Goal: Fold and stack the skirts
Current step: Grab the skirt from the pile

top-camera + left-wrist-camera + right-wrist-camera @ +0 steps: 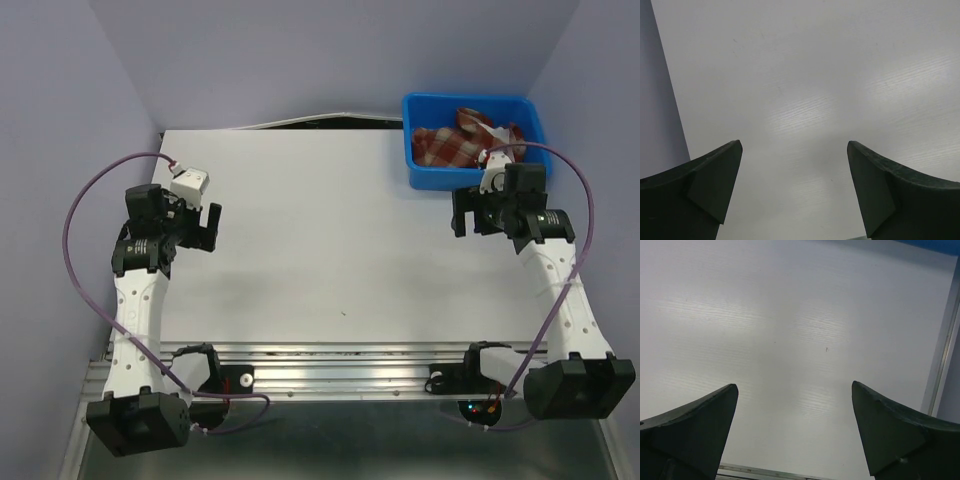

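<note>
The skirts (460, 143) are a crumpled heap of red, dark-red and cream plaid cloth inside the blue plastic bin (425, 178) at the table's far right corner. My right gripper (472, 213) hovers just in front of the bin, open and empty; its wrist view shows its jaws (794, 385) spread wide over bare white table. My left gripper (204, 228) is over the left side of the table, far from the skirts, also open and empty; its wrist view shows only spread jaws (794, 145) over white table. No skirt shows in either wrist view.
The white tabletop (330, 250) spans the workspace, with lilac walls at the back and sides. A metal rail (340, 360) runs along the near edge. The right wrist view shows a strip of the blue bin (935, 244) and the table's right edge (942, 340).
</note>
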You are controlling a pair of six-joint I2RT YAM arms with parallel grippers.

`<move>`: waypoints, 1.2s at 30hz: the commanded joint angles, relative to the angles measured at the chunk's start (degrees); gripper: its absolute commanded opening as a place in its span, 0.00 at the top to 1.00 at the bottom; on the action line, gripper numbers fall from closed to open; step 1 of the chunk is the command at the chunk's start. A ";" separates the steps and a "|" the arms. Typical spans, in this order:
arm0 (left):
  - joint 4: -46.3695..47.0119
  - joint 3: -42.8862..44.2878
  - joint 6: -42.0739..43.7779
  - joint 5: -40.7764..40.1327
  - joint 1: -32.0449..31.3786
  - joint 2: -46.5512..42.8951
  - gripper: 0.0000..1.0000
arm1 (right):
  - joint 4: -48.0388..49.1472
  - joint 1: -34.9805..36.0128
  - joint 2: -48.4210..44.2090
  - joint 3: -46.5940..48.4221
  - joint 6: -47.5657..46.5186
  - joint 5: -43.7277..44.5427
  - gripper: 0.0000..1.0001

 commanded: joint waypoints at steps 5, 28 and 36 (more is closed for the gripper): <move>4.25 1.75 0.82 -1.52 -1.33 2.26 0.01 | 2.65 0.12 14.43 16.29 0.03 4.67 0.00; 12.25 5.00 -8.76 5.60 -4.15 12.27 0.01 | 16.25 -12.54 75.17 69.66 6.18 8.01 0.00; 11.02 5.97 -8.50 3.40 -4.15 15.00 0.01 | 21.81 -12.54 85.54 71.07 7.76 5.99 0.00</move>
